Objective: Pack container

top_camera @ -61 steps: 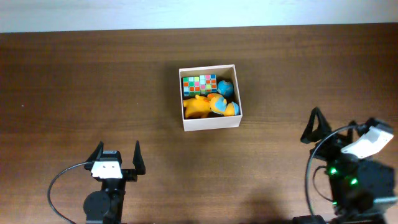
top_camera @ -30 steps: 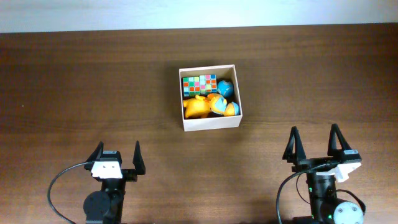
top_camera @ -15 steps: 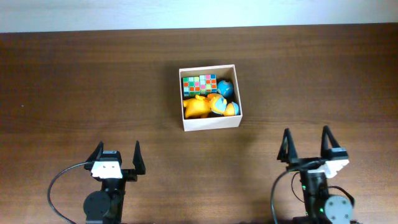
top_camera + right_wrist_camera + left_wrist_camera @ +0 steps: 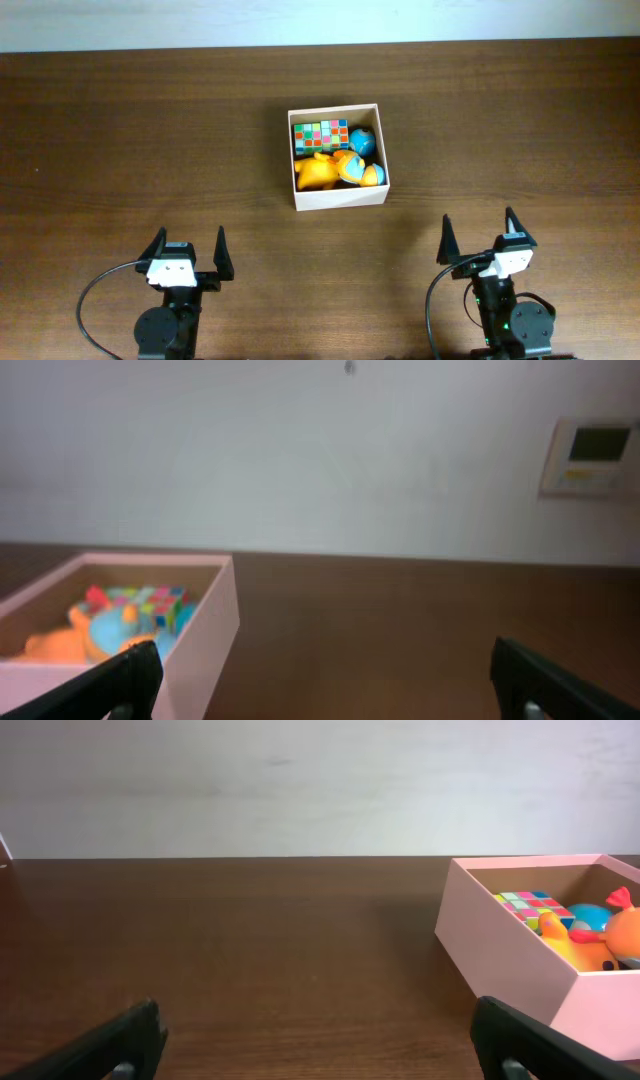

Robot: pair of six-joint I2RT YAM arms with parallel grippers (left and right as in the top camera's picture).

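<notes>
A dark wooden desk fills the overhead view, with a white wall behind it in both wrist views. My left fingers sit near the desk's 7 o'clock edge and my right fingers near 5 o'clock. Both pairs are spread wide, hold nothing and touch nothing. The container, a shallow cream-walled box, stands near the middle of the desk, well apart from both arms. It lies at about 1 o'clock from my left fingers and 11 o'clock from my right. Inside it, an orange toy lies along the 6 o'clock wall, perhaps an animal, though the view is too small to say. A chequered multicolour cube fills the 11 o'clock corner. A small blue toy rests at 2 o'clock, just beside the cube.
</notes>
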